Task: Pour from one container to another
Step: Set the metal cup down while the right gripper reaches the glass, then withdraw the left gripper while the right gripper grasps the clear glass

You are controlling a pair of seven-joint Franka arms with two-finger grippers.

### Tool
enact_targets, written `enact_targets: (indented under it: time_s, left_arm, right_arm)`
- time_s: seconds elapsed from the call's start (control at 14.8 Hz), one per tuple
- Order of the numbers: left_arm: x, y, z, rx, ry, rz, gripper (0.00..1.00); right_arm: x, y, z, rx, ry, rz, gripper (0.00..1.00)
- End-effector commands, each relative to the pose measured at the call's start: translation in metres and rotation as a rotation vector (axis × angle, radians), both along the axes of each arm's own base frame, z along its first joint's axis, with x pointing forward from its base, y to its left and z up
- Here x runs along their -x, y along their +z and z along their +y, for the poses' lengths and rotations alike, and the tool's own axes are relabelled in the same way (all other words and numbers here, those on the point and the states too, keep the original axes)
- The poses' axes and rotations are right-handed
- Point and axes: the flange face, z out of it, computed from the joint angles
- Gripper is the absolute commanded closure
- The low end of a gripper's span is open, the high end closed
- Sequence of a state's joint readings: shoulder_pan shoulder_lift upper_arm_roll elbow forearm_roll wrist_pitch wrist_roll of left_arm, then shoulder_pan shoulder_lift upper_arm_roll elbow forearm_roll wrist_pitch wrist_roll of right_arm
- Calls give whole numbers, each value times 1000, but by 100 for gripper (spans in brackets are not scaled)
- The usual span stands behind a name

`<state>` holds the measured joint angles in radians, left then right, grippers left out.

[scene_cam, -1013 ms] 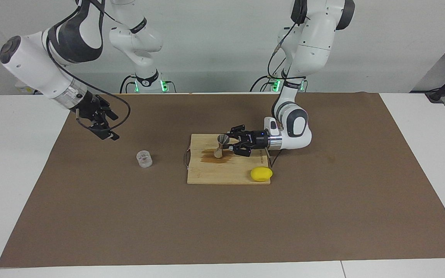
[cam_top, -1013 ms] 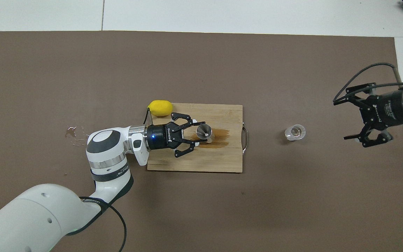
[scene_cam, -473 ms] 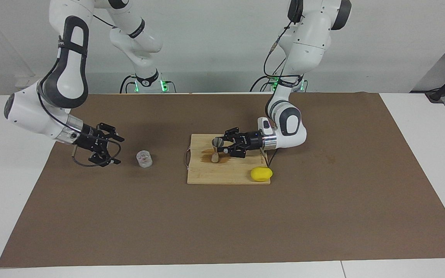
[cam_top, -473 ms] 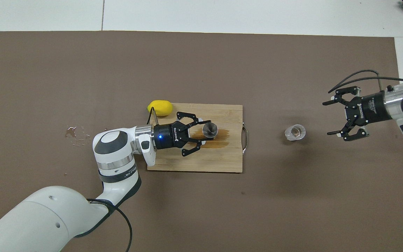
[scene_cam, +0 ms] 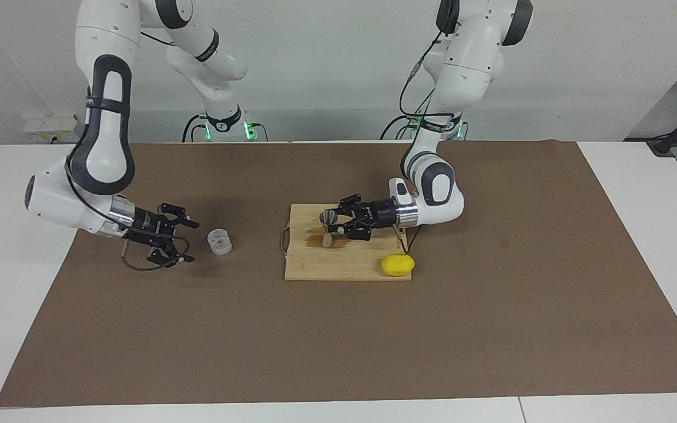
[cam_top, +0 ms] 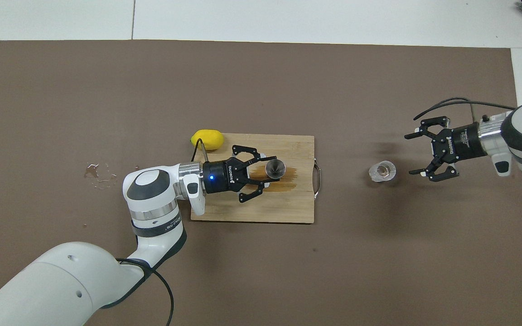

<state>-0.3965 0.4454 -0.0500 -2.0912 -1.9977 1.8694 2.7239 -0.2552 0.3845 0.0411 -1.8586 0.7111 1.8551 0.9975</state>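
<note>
The metal jigger (scene_cam: pixel 328 228) stands upright on a wooden cutting board (scene_cam: pixel 344 269); it also shows in the overhead view (cam_top: pixel 274 168). My left gripper (scene_cam: pixel 339 225) (cam_top: pixel 264 170) lies low and level over the board, opening around the jigger from the left arm's end. The clear glass tumbler (scene_cam: pixel 219 242) stands on the brown mat beside the board, toward the right arm's end (cam_top: pixel 382 171). My right gripper (scene_cam: pixel 189 241) (cam_top: pixel 411 154) is open and empty, low over the mat, a short gap from the glass at the right arm's end.
A yellow lemon (scene_cam: pixel 398 265) lies at the board's corner by the left arm's wrist (cam_top: pixel 207 139). A brown wet stain (cam_top: pixel 288 174) marks the board under the jigger. A small spill (cam_top: pixel 95 174) lies on the mat toward the left arm's end.
My right gripper came down from high over the mat to glass height and closed in on the glass. My left gripper slid the jigger a little toward the glass and stood it upright.
</note>
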Motion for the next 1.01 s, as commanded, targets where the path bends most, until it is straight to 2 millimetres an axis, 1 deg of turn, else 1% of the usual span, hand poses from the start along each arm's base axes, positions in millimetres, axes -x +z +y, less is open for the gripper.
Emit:
enact_targets:
  time_s: [0.0,0.07,0.2,0.34,0.47,0.54,0.61,0.68,0.74,0.81,0.95]
  left_arm:
    - [4,-7,0,-22,22,-43,0]
    - [4,-6,1,-18,21,-41,0]
    - [4,-2,8,-15,29,-42,0]
    - [-2,10,26,-12,56,-51,0]
    - [-4,22,50,-17,72,-54,0]
    - [-6,28,62,-27,62,-69,0]
    - [-11,32,79,-31,49,-78,0]
    - [-14,39,93,-35,22,-88,0]
    - [-15,44,108,-45,0,-94,0]
    - [-17,51,128,-58,-14,-87,0]
    - [-18,53,156,-96,-68,-57,0]
  right_arm:
    - [12,-19,3,-37,49,-44,0]
    - [18,-24,4,-42,60,-56,0]
    - [25,-36,5,-58,41,-70,0]
    - [25,-42,11,-64,41,-81,0]
    - [30,-49,14,-60,37,-76,0]
    - [35,-55,15,-76,33,-76,0]
    - [40,-60,19,-99,29,-88,0]
    - [42,-62,19,-95,18,-94,0]
    - [47,-66,24,-96,24,-86,0]
    - [47,-66,31,-98,35,-85,0]
    - [46,-66,32,-99,36,-87,0]
